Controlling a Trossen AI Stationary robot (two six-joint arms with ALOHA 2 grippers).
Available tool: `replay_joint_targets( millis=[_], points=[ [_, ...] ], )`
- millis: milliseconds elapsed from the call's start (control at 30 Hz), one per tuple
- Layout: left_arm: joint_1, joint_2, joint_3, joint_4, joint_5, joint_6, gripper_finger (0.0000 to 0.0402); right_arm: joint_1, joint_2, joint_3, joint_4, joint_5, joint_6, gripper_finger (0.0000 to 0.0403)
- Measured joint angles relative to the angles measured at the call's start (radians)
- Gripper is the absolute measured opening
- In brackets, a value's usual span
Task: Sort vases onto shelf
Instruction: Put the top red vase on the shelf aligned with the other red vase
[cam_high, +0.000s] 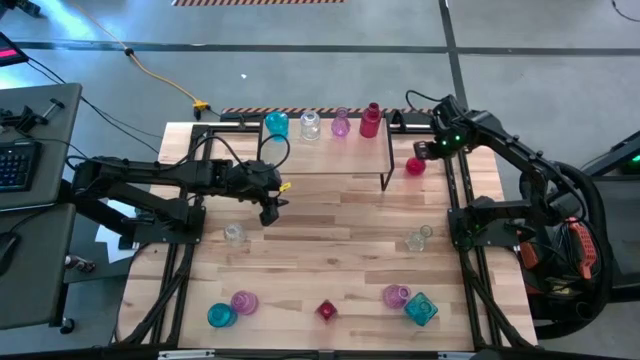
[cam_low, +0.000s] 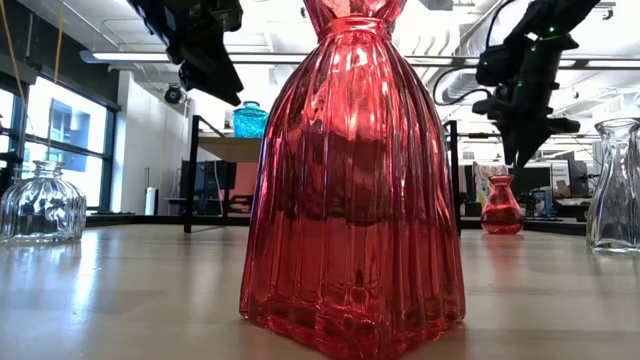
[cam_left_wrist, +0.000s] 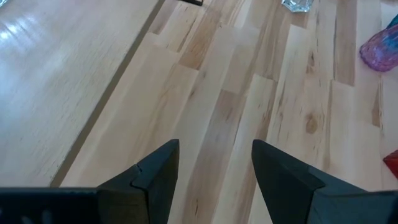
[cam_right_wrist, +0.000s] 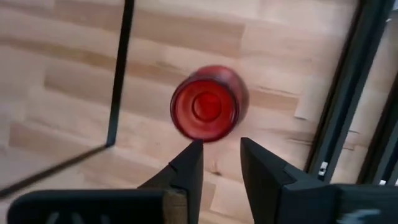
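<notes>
4 vases are being shown already up on the shelf (cam_high: 330, 160) — teal (cam_high: 276, 124), clear (cam_high: 310, 125), pink (cam_high: 341, 123), red bottle (cam_high: 371, 119) — while approx. 8 others are still being left on the table (cam_high: 330, 250). The right gripper (cam_high: 422, 150) is being held w/ jaws apart and empty just above the round red vase (cam_right_wrist: 204, 112) standing on the table beside the shelf's right leg; the left gripper (cam_high: 270, 208), jaws also apart and empty, is being held over bare table near the shelf front. Step in hand is being judged as pickup of that red vase: next, a straight descent is being called for, jaws around the neck, then closing, w/o clipping the leg.
</notes>
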Motion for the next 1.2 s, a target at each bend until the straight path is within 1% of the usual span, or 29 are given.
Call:
replay_joint_targets(
  millis=[233, 533, 900, 1133, 1200],
  points=[
    [0.0, 0.0, 0.0, -0.002, 0.046, 0.012, 0.0193, 0.04, 0.0, 0.001, 0.02, 0.094, 0.097, 0.0089],
    [0.0, 0.0, 0.0, -0.002, 0.049, 0.036, 0.0193, 0.097, 0.0, 0.001, 0.01, 0.121, 0.2, 0.0089],
    [0.0, 0.0, 0.0, -0.002, 0.05, 0.057, 0.0193, 0.119, 0.0, 0.001, 0.003, 0.213, 0.298, 0.0089],
    [0.0, 0.0, 0.0, -0.002, 0.051, 0.071, 0.0193, 0.131, 0.0, 0.001, 0.003, 0.211, 0.309, 0.0089],
    [0.0, 0.0, 0.0, -0.002, 0.051, 0.072, 0.0193, 0.132, 0.0, 0.001, 0.003, 0.161, 0.301, 0.0089]
  ],
)
